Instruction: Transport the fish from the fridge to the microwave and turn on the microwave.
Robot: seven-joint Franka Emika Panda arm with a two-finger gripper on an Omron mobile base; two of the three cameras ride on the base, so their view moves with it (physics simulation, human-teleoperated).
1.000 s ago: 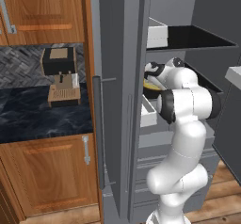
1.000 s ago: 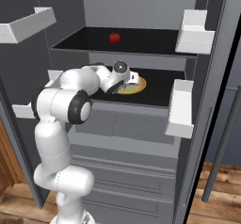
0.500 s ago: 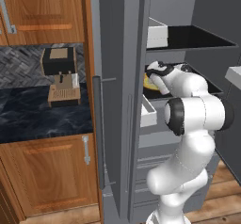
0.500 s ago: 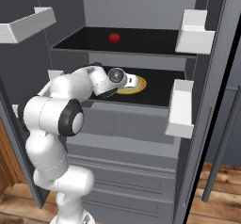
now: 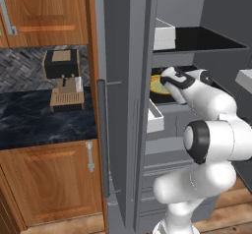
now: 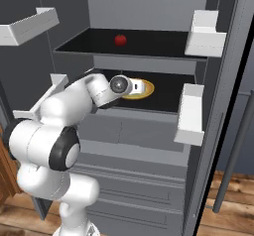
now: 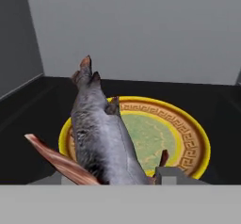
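The fish (image 7: 101, 138) is just ahead of the hand (image 7: 117, 176), over the left of the yellow plate (image 7: 188, 138) inside the fridge (image 6: 149, 12). The hand seems pinched on its near end. Carrying and microwaving remain.

Fish (image 7: 101, 138) held over a plate in the open fridge (image 6: 149, 56).
Grey, pink-tinged, raised lengthwise over the plate's left half on the black middle shelf.

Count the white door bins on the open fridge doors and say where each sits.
4. Right door: upper bin and lower bin. Left door: upper bin and lower bin. Others may be hidden behind the arm.
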